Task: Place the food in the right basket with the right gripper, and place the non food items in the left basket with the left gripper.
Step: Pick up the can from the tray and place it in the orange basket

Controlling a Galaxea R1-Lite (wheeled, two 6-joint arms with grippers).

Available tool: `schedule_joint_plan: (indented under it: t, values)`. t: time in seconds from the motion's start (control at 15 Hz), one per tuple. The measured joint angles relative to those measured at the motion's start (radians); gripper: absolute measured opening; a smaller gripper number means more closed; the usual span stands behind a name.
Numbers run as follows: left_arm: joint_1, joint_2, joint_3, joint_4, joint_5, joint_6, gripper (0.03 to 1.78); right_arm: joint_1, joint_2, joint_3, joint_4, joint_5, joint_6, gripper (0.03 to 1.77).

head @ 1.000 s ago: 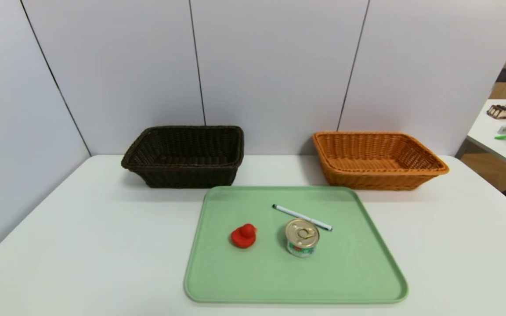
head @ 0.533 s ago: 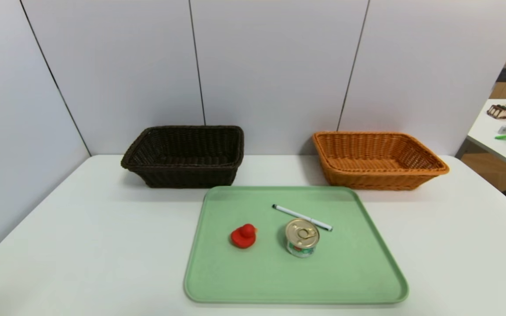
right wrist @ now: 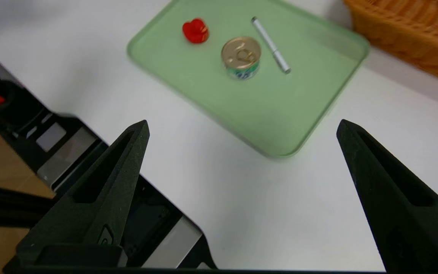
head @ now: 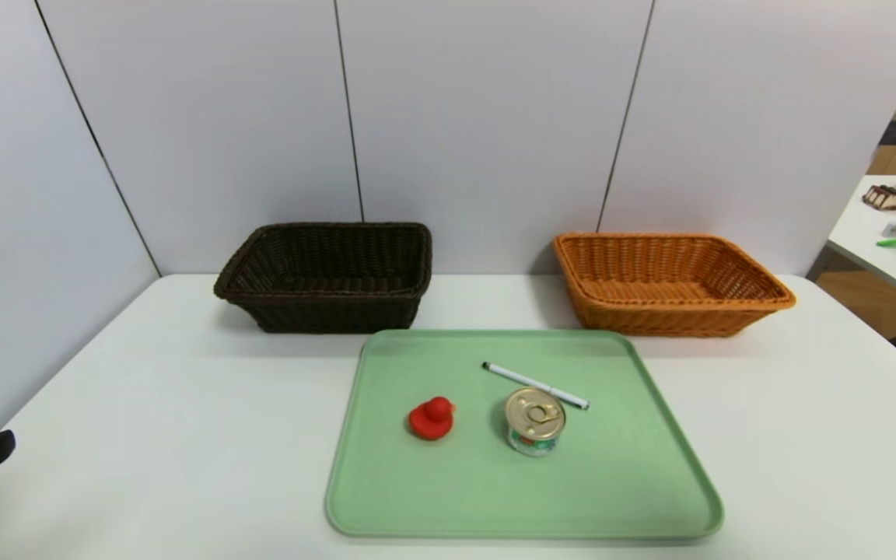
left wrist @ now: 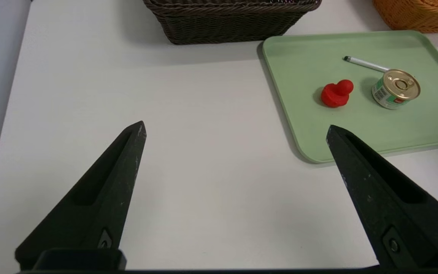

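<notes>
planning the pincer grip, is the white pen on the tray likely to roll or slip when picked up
The pen looks thin and round, lying flat on the smooth green tray, so a nudge would probably roll it. It seems stiff and light. Its slim, low profile may let it slip from wide fingers.

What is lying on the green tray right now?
On the pale green plastic tray: a small red rubber duck, a short round tin can with gold lid, and a thin white pen behind it. Nothing covers them.

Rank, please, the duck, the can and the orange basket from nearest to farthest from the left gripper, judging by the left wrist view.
From the left gripper:
1. Duck, on the tray's near side.
2. Can, just beyond the duck.
3. Orange basket, past the tray's far corner.
</notes>
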Motion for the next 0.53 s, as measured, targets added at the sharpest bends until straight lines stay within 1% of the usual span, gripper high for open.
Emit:
schedule_joint_plan:
  t: [0.2,0.33,0.47,0.53]
  values:
    - [-0.037,0.052,0.016,0.005,-0.004,0.000,1.69,0.143,0.076,0.082,-0.024,-0.050,0.014,1.70]
    - [-0.065,0.098,0.019,0.000,-0.003,0.000,1.69,0.221,0.148,0.117,-0.106,-0.082,0.028,1.70]
    - [-0.101,0.148,0.017,-0.008,0.014,-0.003,1.69,0.264,0.224,0.131,-0.198,-0.109,0.035,1.71]
    - [-0.112,0.178,0.016,-0.026,0.033,-0.005,1.69,0.278,0.266,0.135,-0.240,-0.124,0.041,1.71]
